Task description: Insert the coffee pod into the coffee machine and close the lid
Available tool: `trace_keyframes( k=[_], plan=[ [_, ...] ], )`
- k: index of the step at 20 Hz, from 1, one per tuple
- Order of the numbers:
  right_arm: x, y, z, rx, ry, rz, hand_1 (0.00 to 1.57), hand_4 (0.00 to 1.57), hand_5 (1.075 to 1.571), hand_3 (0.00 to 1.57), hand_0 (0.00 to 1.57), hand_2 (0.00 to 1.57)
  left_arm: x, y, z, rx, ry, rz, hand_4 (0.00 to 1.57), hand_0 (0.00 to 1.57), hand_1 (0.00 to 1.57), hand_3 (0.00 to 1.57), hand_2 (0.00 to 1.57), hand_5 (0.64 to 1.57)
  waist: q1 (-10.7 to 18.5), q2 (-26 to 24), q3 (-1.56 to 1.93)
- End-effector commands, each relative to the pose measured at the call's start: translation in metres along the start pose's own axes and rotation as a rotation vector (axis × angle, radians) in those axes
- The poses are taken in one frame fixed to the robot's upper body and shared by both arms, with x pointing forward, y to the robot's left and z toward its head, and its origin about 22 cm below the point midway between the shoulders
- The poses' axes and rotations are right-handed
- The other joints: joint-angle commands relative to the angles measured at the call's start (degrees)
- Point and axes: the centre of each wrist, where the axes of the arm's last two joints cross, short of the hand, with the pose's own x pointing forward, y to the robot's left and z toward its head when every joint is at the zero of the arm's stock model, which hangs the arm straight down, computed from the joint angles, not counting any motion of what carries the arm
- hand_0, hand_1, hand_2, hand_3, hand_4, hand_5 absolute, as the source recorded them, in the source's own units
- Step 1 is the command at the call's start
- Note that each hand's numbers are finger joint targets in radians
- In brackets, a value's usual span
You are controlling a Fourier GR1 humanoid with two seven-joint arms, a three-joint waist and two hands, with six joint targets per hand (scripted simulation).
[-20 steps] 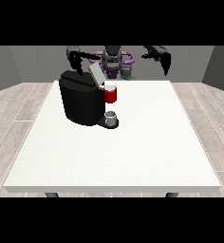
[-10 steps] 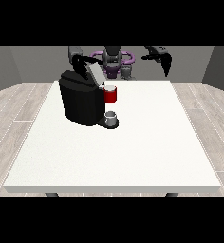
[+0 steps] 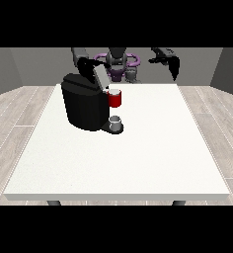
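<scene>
The coffee machine (image 3: 85, 106) is a squat black block standing upright on the left half of the white surface (image 3: 138, 153), toward the far edge. Its grey lid (image 3: 99, 76) is tilted up and open at the top. A small grey thing (image 3: 116, 121) sits on the black base at its front, under a red thing at the machine (image 3: 115, 99).

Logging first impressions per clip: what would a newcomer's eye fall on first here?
The black coffee machine at the white table's far left, lid raised, with a red thing at the machine on its front. Next, the hand at the view's right, held high above the table's far edge.
</scene>
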Motion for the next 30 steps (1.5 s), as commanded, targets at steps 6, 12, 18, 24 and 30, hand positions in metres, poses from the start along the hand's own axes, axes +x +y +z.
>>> trace_keyframes(
  k=[6, 12, 18, 24, 30],
  plan=[
    [0.005, 0.022, -0.008, 0.072, 0.019, 0.027, 0.0, 0.11, 1.571, 0.0, 0.0, 0.0, -0.013, 0.025, 0.009, 0.06, 0.022, -0.035, 0.15, 0.0, 0.0, 0.0, 0.0, 1.571, -1.2, 0.0, 0.14],
    [0.037, 0.041, -0.032, 0.089, -0.002, 0.114, 0.0, 0.21, 1.571, 0.0, 0.0, 0.0, 0.004, 0.01, -0.009, -0.005, 0.008, 0.002, 0.15, 0.0, 0.0, 0.0, 0.0, 1.571, 0.9, 0.0, 0.15],
    [0.039, 0.034, -0.036, 0.115, -0.039, 0.142, 0.0, 0.11, 1.571, 0.0, 0.0, 0.0, -0.009, -0.018, 0.0, 0.005, -0.055, -0.006, 0.18, 0.0, 0.0, 0.0, 0.0, 1.571, 0.4, 0.5, 0.15],
    [0.047, 0.069, -0.037, 0.146, -0.101, 0.102, 0.0, 0.03, 1.571, 0.0, 0.0, 0.0, -0.018, -0.027, 0.006, -0.054, -0.105, 0.026, 0.25, 0.0, 0.0, 0.0, 0.0, 1.571, 0.4, -0.2, 0.14],
    [0.001, 0.105, 0.015, 0.241, -0.103, -0.071, 0.0, 0.28, 1.571, 0.0, 0.0, 0.0, -0.031, -0.019, 0.015, 0.003, 0.011, 0.049, 0.19, 0.0, 0.0, 0.0, 0.0, 1.571, -2.7, -6.7, 0.15]
  ],
)
